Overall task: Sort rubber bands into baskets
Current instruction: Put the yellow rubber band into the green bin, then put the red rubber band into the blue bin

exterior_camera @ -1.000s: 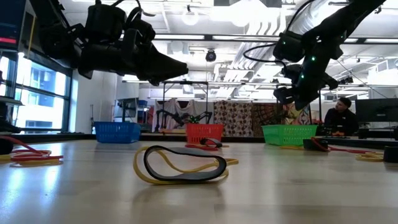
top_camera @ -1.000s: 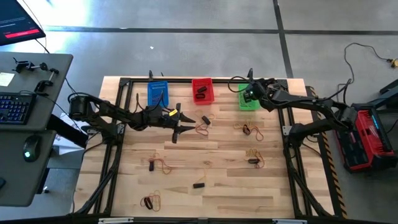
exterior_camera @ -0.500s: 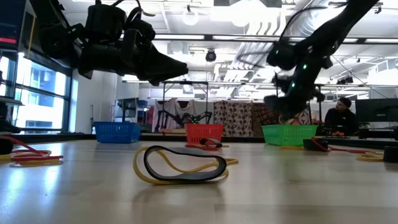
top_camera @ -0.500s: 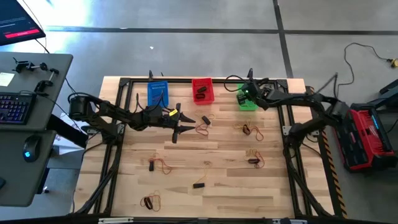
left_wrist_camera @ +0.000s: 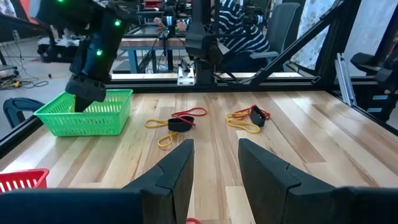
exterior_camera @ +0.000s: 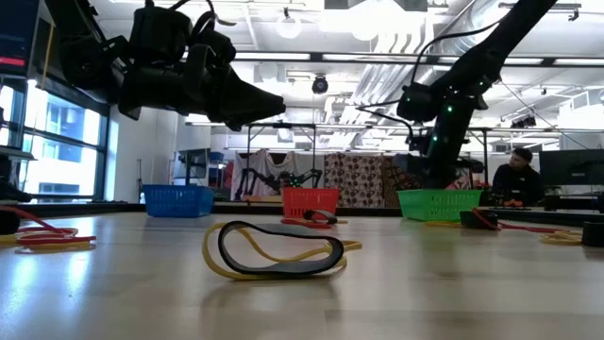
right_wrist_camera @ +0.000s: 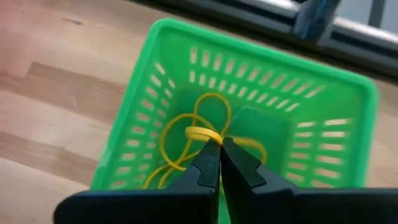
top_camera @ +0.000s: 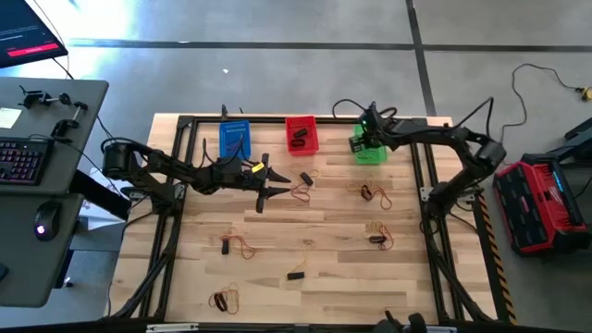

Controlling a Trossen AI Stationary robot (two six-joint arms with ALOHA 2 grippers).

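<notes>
A: Wood table (top_camera: 305, 231), lab hall behind, person (exterior_camera: 516, 176) seated far back in the low view. What do you get per view?

B: High view gives you three baskets in a row at the far edge: blue (top_camera: 234, 140), red (top_camera: 301, 134), green (top_camera: 369, 149). Only the right wrist view shows you inside the green one: yellow bands (right_wrist_camera: 198, 135) lying on its floor. High view shows dark bands in the red basket; blue contents, cannot tell.

A: Grippers?

B: Right gripper (right_wrist_camera: 220, 149) hangs over the green basket, jaws closed together, tips just above the yellow bands; you can't tell if a strand is pinched. Left gripper (top_camera: 275, 184) hovers mid-table near the red basket, jaws parted, holding nothing, clear in the left wrist view.

A: Counts?

B: You have about six loose band clumps on the table in the high view. Low view adds a black-and-yellow pair (exterior_camera: 276, 251) up close, which the wrist views miss.
</notes>
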